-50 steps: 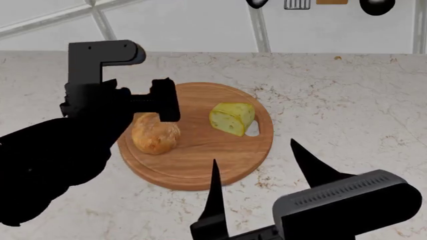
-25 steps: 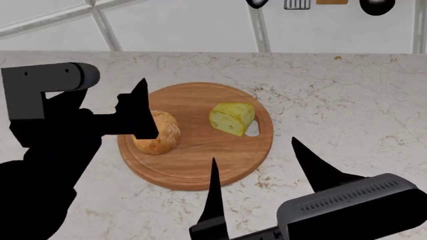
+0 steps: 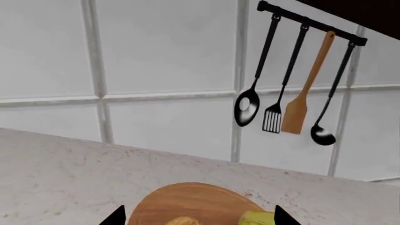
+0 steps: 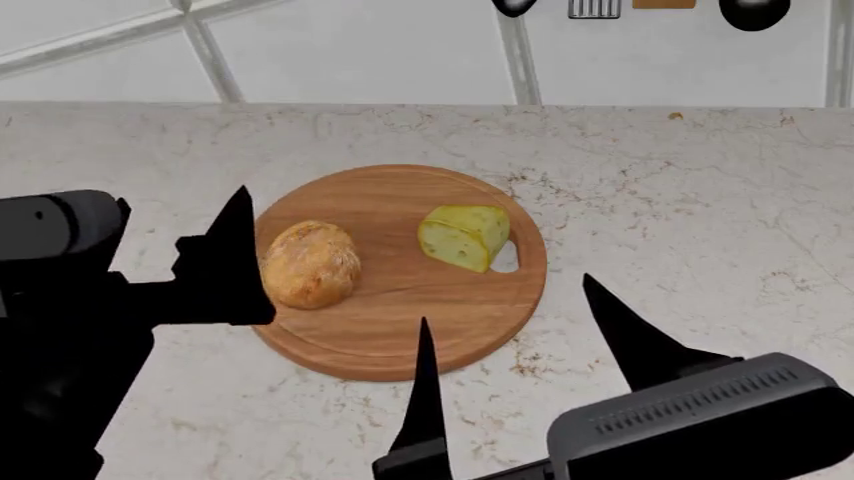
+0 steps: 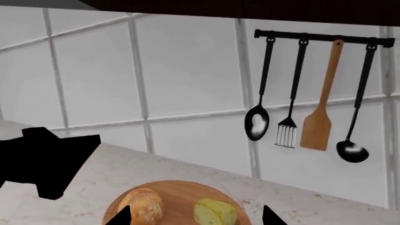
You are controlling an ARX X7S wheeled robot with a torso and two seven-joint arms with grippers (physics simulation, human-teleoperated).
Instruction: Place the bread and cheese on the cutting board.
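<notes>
Finishing: bread (image 4: pixel 310 264) and cheese (image 4: pixel 465 237) both on cutting board (image 4: pixel 400 345).
Left hand (image 4: pixel 227 262) state unclear; right hand (image 4: pixel 514 345) wide, empty; next: retract.

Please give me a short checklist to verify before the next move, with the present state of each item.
1. Bread rests on the board: ok.
2. Cheese rests on the board, beside the oval hole: ok.
3. Bread and cheese are apart, not touching: ok.
4. Left tool is open, holds nothing and is clear of the bread: ok.
5. Right tool is open and empty, at the near edge of the board: ok.
6. Right tool does not touch the board: cannot tell.
</notes>
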